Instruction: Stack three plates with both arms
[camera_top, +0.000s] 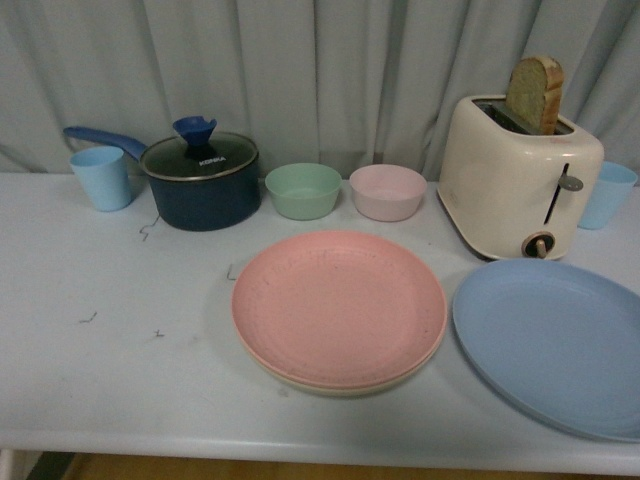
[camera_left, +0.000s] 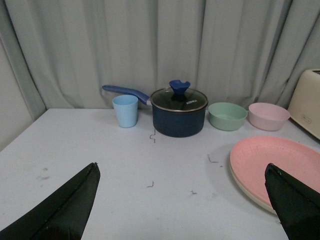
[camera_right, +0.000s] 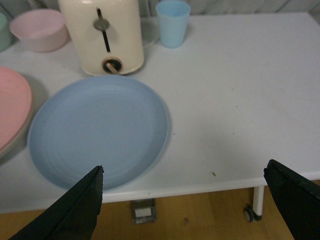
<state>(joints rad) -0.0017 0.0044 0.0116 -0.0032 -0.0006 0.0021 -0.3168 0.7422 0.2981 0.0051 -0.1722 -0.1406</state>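
Observation:
The pink plate lies at the table's middle, stacked on the beige plate, of which only the rim shows. The blue plate lies alone to their right, by the front edge. Neither arm shows in the front view. In the left wrist view my left gripper is open and empty above bare table, left of the pink plate. In the right wrist view my right gripper is open and empty over the table's front edge, beside the blue plate.
At the back stand a light blue cup, a dark blue lidded pot, a green bowl, a pink bowl, a cream toaster holding bread, and another blue cup. The white table ends just in front.

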